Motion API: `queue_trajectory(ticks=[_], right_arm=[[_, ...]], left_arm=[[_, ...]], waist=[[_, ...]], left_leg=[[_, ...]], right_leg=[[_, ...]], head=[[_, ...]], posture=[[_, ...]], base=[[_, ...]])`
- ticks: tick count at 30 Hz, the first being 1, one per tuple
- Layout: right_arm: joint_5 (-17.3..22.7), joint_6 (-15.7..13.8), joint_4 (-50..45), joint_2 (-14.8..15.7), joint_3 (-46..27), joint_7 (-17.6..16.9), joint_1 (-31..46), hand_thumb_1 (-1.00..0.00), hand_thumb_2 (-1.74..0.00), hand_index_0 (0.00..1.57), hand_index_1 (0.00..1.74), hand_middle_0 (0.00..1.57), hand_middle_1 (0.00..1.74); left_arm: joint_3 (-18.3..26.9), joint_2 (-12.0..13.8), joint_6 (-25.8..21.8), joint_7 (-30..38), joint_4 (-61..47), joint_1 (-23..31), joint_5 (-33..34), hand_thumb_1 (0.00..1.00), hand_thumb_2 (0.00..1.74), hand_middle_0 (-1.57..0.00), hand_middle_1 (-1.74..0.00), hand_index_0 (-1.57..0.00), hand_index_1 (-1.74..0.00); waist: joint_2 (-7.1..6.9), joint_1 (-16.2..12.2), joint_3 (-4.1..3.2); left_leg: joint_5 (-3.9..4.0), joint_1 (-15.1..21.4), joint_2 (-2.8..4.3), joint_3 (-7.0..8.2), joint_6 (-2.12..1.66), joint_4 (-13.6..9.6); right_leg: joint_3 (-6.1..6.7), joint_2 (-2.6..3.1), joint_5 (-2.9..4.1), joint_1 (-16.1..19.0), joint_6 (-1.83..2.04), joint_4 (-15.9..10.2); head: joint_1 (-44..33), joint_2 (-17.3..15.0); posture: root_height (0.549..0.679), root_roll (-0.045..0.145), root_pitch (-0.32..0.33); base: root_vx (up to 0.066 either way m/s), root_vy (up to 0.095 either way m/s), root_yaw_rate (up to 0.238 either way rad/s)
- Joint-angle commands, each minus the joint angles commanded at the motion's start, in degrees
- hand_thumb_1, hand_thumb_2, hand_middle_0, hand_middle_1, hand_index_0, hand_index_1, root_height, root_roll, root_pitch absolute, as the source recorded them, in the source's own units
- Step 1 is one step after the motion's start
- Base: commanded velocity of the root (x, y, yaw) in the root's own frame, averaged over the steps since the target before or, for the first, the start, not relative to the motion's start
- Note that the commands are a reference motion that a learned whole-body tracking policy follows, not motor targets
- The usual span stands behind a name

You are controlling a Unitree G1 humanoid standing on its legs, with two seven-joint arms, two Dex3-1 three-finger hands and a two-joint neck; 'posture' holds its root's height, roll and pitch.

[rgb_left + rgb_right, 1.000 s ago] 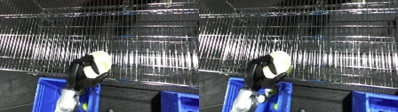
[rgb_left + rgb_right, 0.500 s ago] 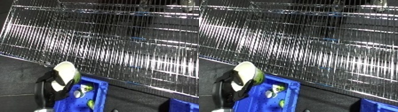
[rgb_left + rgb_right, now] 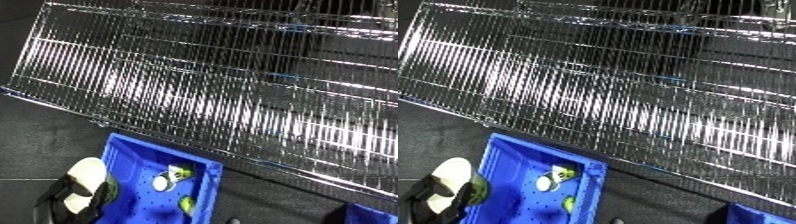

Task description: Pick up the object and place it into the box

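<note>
A pale cream and green round object (image 3: 86, 176) sits in my black left hand (image 3: 55, 201), whose fingers curl round it. The hand hangs at the lower left, over the left rim of the blue bin (image 3: 140, 202); the object's right side overlaps that rim. Inside the bin lie two or three small pale and green items (image 3: 171, 178). My left forearm is cut off by the view's bottom edge. No part of my right hand shows in either view.
A chrome wire shelf (image 3: 222, 100) runs slanted across the whole upper picture, just behind the bin. The corner of a second blue bin (image 3: 753, 215) shows at the lower right. Dark floor (image 3: 35, 135) lies left of the bin.
The whole picture has tilted and shifted, so the camera has moved. My left hand, still holding the object, has sunk from above the bin to the bin's left rim.
</note>
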Motion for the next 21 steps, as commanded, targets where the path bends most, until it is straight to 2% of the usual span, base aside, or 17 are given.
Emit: queue_trajectory(ticks=[3,8,16,21], right_arm=[[0.45,0.09,1.08,0.29,0.10,1.24,0.83,0.00,0.00,0.00,0.00,0.00,0.00],[0.02,-0.10,2.68,0.40,0.21,3.13,1.57,0.00,0.00,0.00,0.00,0.00,0.00],[-0.53,0.28,3.85,0.42,-0.06,4.50,1.98,0.00,0.00,0.00,0.00,0.00,0.00],[-0.76,1.05,3.85,0.46,-0.19,4.78,1.97,0.00,0.00,0.00,0.00,0.00,0.00]], left_arm=[[0.31,0.66,1.17,-2.27,4.28,-0.77,0.75,0.85,1.48,-1.33,-1.48,-1.33,-1.48],[-0.01,1.77,2.62,-5.91,10.56,-3.07,0.11,0.85,1.48,-1.33,-1.48,-1.33,-1.48],[0.24,2.95,5.28,-13.40,17.43,-5.28,-2.86,0.45,0.78,-0.71,-0.78,-0.71,-0.78],[0.03,3.21,7.09,-14.73,19.79,-5.85,-2.97,0.20,0.35,-0.31,-0.35,-0.31,-0.35]], waist=[[-0.85,-0.07,0.00],[-1.96,-0.61,0.00],[-3.13,-1.19,0.00],[-3.43,-1.54,0.00]], left_leg=[[0.37,0.53,0.31,-0.23,-0.09,-0.93],[0.73,1.39,0.86,-0.40,-0.13,-1.93],[1.18,2.73,1.46,-0.15,-0.43,-3.59],[1.04,3.11,1.47,-0.06,-0.44,-3.77]], right_leg=[[-0.04,0.23,-0.37,0.70,-0.17,-0.17],[0.20,0.61,-0.46,1.54,-0.21,-0.79],[0.56,0.94,0.05,2.86,0.11,-2.70],[0.74,1.04,0.28,3.27,0.28,-3.38]], head=[[-3.45,-0.98],[-7.66,-2.19],[-9.31,-2.41],[-9.15,-2.16]], posture=[[0.650,0.035,0.096],[0.650,0.034,0.089],[0.653,0.033,0.083],[0.654,0.032,0.080]], base=[[0.026,-0.016,0.079],[0.006,0.017,0.004],[0.007,0.011,0.001],[0.001,0.007,-0.027]])
